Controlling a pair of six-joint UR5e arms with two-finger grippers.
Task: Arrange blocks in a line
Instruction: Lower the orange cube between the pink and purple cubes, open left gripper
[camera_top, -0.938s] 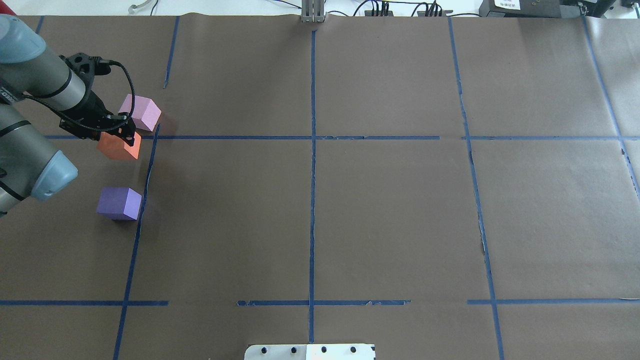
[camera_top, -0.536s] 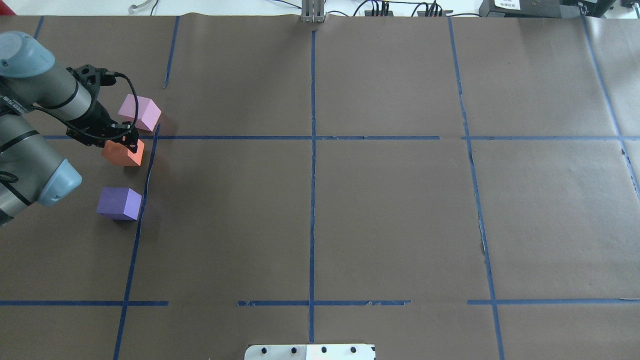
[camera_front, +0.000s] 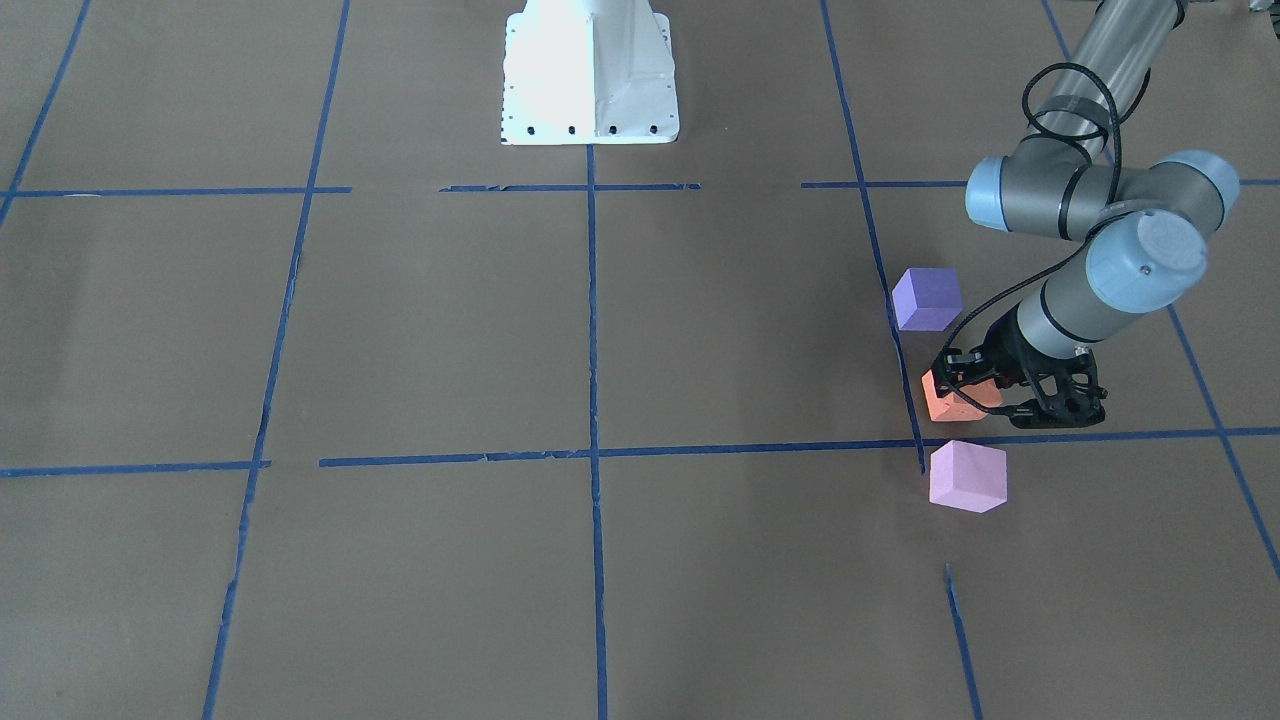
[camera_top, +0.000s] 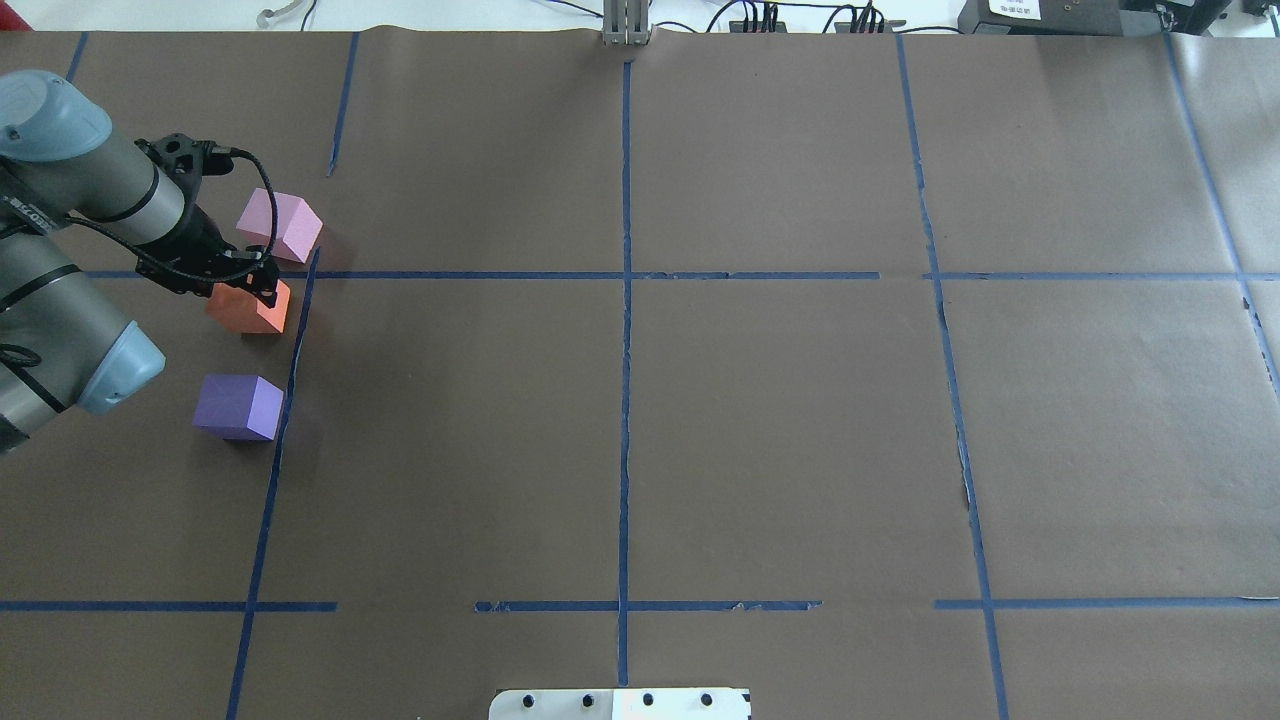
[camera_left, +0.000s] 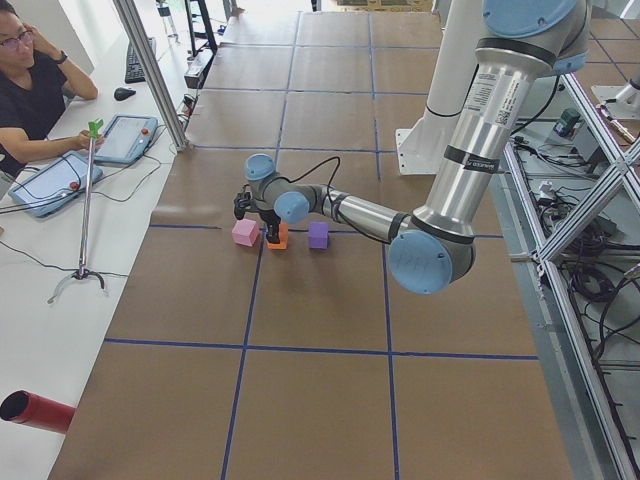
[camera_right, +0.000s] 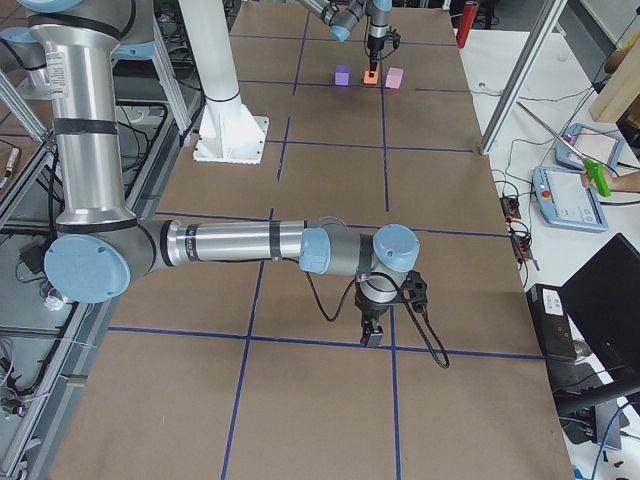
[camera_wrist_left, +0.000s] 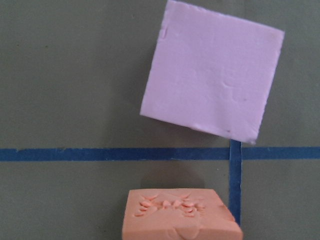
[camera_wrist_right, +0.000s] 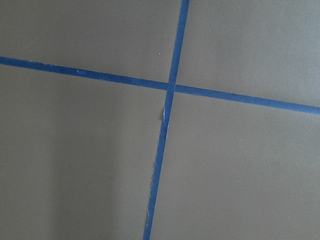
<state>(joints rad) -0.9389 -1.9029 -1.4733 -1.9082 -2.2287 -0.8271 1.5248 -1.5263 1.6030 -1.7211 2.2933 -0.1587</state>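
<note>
Three blocks lie along one strip of blue tape (camera_top: 297, 330) on my left side of the counter (camera_top: 700, 420). The orange block (camera_top: 248, 308) is in the middle, near the pink block (camera_top: 281, 226) and further from the blue-violet block (camera_top: 238, 406).

My left tool (camera_top: 252, 283) looks narrow and clamped on the orange block, which seems to be at the counter or just above it; I cannot tell whether it touches. My right tool (camera_right: 372, 335) hangs well apart over bare counter, and I cannot tell whether it is wide or narrow.

Trouble I foresee:
- The foam is dented on one side. If it clings to one finger when I let go, the block could twist or tip out of line.
- The pink block sits just beside my tool and skewed to the tape, so a careless retreat could nudge it.
- Letting go above the counter could make the block bounce askew.
</note>
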